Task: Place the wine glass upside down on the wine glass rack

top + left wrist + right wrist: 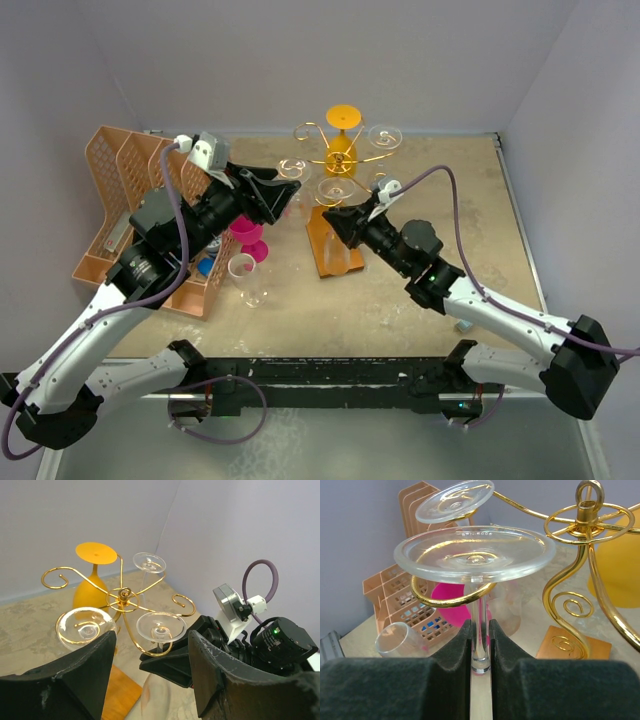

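Right wrist: R gripper [480, 647] clamps wine glass [475, 552] stem, foot atop wine glass rack [585, 527] curl; L gripper [150, 640] jaws wide, empty.

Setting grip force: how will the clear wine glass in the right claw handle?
Likely fragile: the wine glass is thin, clear and slim-stemmed. Probably slippery in the right claw, since the stem looks smooth. Its wide foot sits above a wire curl of the wine glass rack, so once released it should hang, perhaps swinging.
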### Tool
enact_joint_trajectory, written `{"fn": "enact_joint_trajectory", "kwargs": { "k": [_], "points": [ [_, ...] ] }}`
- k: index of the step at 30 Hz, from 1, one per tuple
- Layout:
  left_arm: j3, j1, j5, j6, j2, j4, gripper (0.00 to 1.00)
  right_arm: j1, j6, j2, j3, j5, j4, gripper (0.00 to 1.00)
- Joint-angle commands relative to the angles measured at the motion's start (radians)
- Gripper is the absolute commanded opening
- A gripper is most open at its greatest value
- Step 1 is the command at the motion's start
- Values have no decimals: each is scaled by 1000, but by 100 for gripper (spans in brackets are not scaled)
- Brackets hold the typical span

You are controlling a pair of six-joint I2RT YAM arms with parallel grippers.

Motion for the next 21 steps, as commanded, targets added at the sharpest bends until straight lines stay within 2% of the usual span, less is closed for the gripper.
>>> {"fn": "enact_joint_trajectory", "kwargs": {
  "k": [1, 8, 12, 15, 21],
  "points": [
    [17, 2, -32, -1, -21, 6, 57, 3, 17, -13, 11, 50, 67, 19],
    [18, 1, -127, -3, -30, -61, 59, 3, 12, -42, -6, 25, 47, 44],
    [23, 1, -197, -4, -34, -124, 61, 4, 3, -79, -13, 3, 9, 52],
    [23, 1, -261, -13, -41, -185, 62, 3, -5, -115, -23, -16, -31, 56],
    [8, 2, -402, -66, -34, -374, 63, 3, -15, -216, -46, -48, -152, 57]
  ]
}}
